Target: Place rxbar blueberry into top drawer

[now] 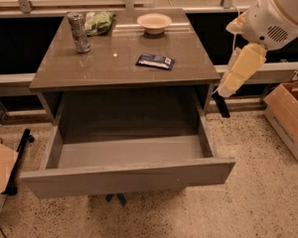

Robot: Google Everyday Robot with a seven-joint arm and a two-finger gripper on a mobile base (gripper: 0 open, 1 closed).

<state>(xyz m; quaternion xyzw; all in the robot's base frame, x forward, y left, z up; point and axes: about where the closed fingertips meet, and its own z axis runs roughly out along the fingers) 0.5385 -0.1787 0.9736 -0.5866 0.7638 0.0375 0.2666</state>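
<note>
The rxbar blueberry (155,61), a flat dark-blue wrapped bar, lies on the brown table top (119,71), right of centre. The top drawer (129,175) below the table top is pulled fully out, its grey inside bare. My arm comes in from the upper right. Its pale yellowish end, the gripper (229,85), hangs pointing down and to the left just off the table's right edge, well above the height of the table top. It is apart from the bar and to its right, and holds nothing that I can see.
A silver can (79,32), a green bag (99,22) and a pale bowl (154,22) stand at the back of the table. A cardboard box (291,115) sits on the floor at right, another box (0,170) at left. A railing runs behind the table.
</note>
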